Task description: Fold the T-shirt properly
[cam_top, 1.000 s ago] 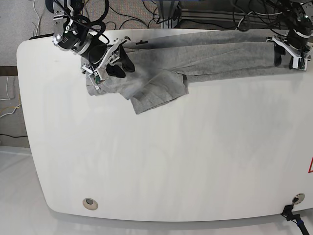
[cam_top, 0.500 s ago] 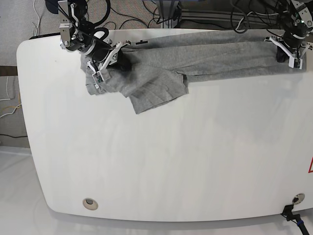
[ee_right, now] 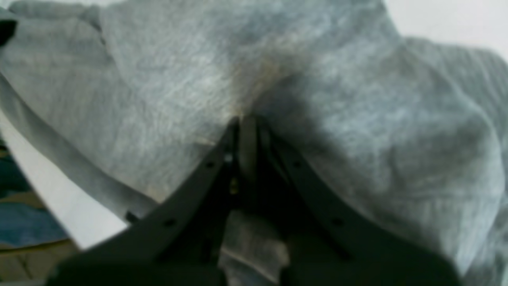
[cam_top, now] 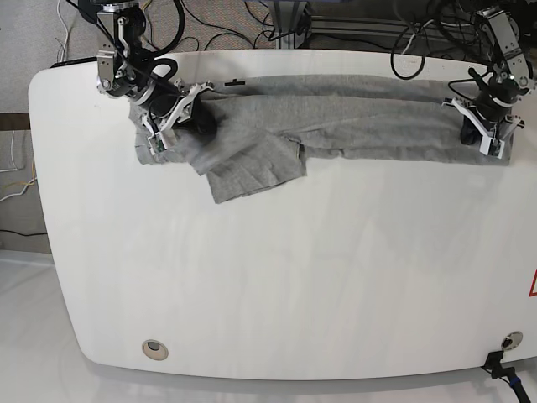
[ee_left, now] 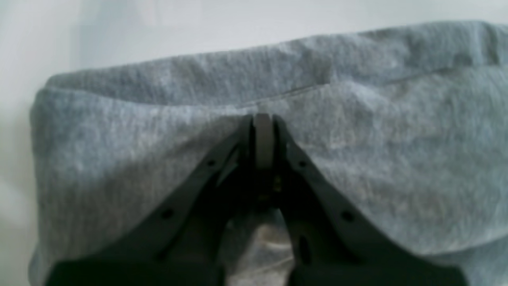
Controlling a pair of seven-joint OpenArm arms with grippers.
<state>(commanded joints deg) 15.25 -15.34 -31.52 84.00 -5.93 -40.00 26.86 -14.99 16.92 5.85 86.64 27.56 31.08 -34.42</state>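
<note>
Pinching the grey T-shirt [cam_top: 369, 126] near its ends with the left gripper [ee_left: 262, 123] and right gripper [ee_right: 250, 123], both closed on cloth. Lies in a long strip along the white table [cam_top: 294, 285].

From here the white table [cam_top: 277, 277] looks bright and evenly lit, with only faint greyish shading across its surface; up close, both wrist views are dimmer and soft, the dark fingers [ee_left: 262, 159] blurred and nearly lost in shadow
</note>
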